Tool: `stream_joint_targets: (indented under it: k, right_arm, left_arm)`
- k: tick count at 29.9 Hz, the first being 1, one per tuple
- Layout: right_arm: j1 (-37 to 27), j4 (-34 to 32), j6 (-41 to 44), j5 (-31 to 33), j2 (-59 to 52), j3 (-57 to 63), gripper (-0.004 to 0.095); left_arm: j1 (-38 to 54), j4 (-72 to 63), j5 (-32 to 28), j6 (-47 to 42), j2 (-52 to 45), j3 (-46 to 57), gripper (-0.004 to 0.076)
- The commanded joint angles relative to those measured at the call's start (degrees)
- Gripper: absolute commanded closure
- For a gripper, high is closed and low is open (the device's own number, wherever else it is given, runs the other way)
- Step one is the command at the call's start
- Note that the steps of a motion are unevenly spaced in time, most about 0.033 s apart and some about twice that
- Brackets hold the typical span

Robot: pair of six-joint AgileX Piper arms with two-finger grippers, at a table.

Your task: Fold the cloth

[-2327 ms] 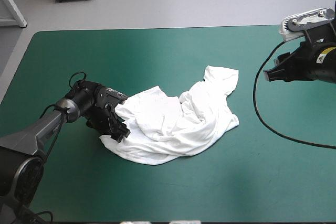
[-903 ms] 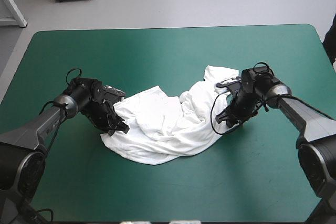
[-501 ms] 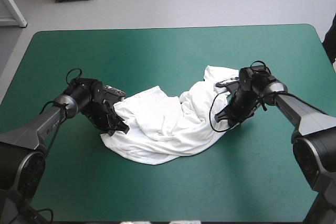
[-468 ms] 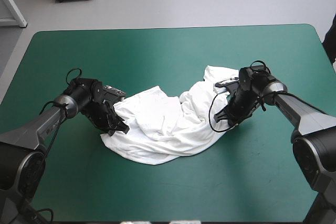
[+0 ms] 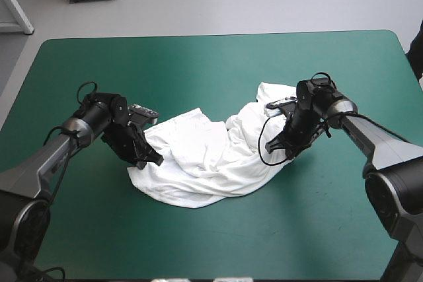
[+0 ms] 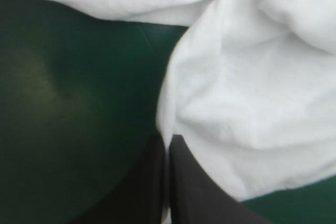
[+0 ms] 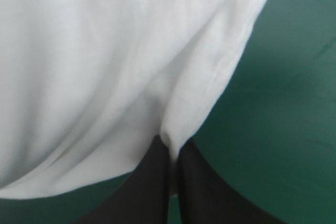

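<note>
Lying where: T-shirt (image 5: 218, 156) is a crumpled heap mid-table on the teal-green cover (image 5: 198, 64), lying between the two grippers, with one lobe reaching toward the far edge on the right side.
Far edge: wide bare strip of cover between heap and edge.
Near edge: bare cover here too; heap's lowest hem is well apart from the edge.
Left edge: heap well apart; only the left arm (image 5: 59, 156) crosses this ground, coming in from the near-left corner.
Right edge: heap well apart; right arm (image 5: 370, 137) reaches in over bare cover.
Left gripper (image 5: 153, 160): at the heap's left end, low over the cover. In the left wrist view its black fingers (image 6: 152, 182) are all but closed, with a thin white cloth edge pinched between them. Cloth spreads ahead of the tips and to one side, with bare cover on the other.
Right gripper (image 5: 277, 156): at the heap's right edge. In the right wrist view its fingers (image 7: 199, 192) are nearly together, a hem fold clamped at the tips. White cloth lies ahead, bare cover beside.
Cloth state: not spread, not folded; overlapping creases through the middle.
</note>
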Motion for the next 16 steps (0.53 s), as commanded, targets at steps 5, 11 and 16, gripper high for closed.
stream_joint_targets:
  k: [5, 11, 16]
  right_arm:
    - [0.2, 1.7, 3.6, 5.2, -14.1, -9.2, 0.0921]
    - [0.2, 1.8, 7.0, 5.2, -24.9, -15.5, 0.0921]
    - [0.2, 1.7, 8.1, 4.9, -31.7, -24.5, 0.0921]
  left_arm:
    - [-0.3, -1.9, 8.3, -0.7, -15.9, -7.4, 0.0734]
    - [-0.3, -3.0, 8.7, -1.7, -25.6, -16.0, 0.0734]
    - [-0.3, -6.4, 8.3, -1.6, -28.7, -28.9, 0.0734]
